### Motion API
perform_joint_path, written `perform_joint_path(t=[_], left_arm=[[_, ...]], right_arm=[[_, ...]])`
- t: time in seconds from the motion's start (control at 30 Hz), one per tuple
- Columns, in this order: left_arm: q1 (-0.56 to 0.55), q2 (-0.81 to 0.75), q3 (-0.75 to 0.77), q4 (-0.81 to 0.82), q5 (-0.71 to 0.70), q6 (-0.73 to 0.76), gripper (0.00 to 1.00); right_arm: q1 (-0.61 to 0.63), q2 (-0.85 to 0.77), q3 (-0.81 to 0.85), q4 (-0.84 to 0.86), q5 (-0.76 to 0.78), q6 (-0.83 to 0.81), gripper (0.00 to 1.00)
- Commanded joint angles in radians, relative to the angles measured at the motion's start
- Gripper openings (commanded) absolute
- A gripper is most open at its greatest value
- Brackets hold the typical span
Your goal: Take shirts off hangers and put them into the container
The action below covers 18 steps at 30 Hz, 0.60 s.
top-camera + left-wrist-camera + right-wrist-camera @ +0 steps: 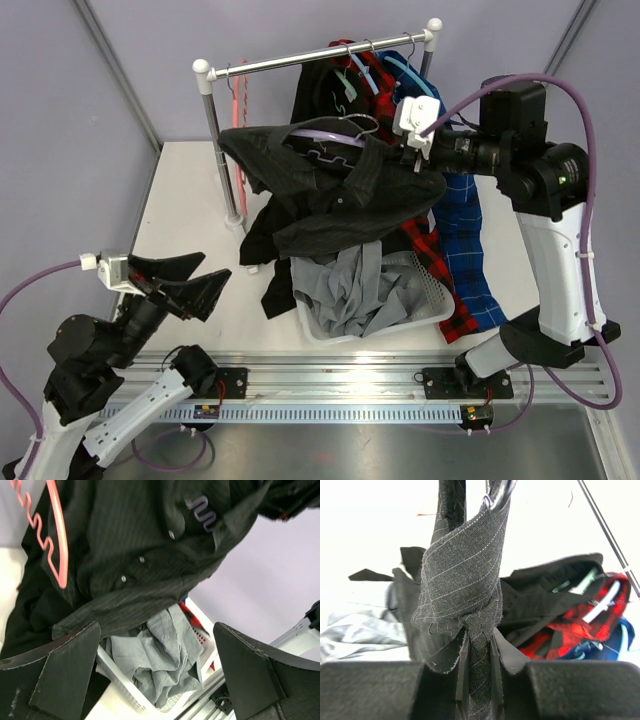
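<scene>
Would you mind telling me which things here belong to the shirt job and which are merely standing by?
Job: dark pinstriped shirt pinched in right fingers, its purple hanger, grey shirt in white basket, red plaid shirt, blue plaid shirt, pink hanger.
Bystanders: clothes rail, purple cables, aluminium base track.

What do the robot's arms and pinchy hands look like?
The left arm and the right arm both have chunky black joints and smooth white shells. A purple cable loops off each one. The left gripper has two wide, flat black wedge fingers. The right gripper has a white block behind it. A tiny green light glows on the right arm.
</scene>
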Motion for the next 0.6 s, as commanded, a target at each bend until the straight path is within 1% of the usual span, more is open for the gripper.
perform_joint_path(t=[0.0, 0.07, 0.17, 0.2, 0.3, 0.4, 0.47, 0.57], left_arm=[[0.000, -0.003, 0.081, -0.008, 0.036, 0.044, 0.99], [0.000, 0.000, 0.107, -0.006, 0.074, 0.059, 0.99], [0.000, 0.006, 0.161, 0.008, 0.179, 0.078, 0.99], [0.000, 0.006, 0.173, 0.017, 0.223, 0.082, 0.99], [0.000, 0.013, 0.219, 0.022, 0.278, 0.095, 0.99], [0.000, 0.022, 0.244, 0.026, 0.302, 0.095, 0.99], [0.000, 0.039, 0.250, 0.028, 0.309, 0.089, 0.99], [0.000, 0.069, 0.256, 0.011, 0.306, 0.093, 0.99]], right_arm=[[-0.003, -0.057, 0.068, -0.024, -0.133, -0.047, 0.00], [-0.003, -0.060, 0.080, -0.053, -0.192, -0.047, 0.00], [-0.003, -0.061, 0.080, -0.072, -0.285, -0.036, 0.00], [-0.001, -0.060, 0.080, -0.070, -0.328, -0.028, 0.00], [0.003, -0.058, 0.080, -0.052, -0.392, 0.017, 0.00], [0.019, -0.050, 0.072, -0.023, -0.416, 0.079, 0.00], [0.043, -0.044, 0.053, 0.008, -0.399, 0.105, 0.00], [0.117, -0.024, -0.003, 0.026, -0.345, 0.116, 0.00]])
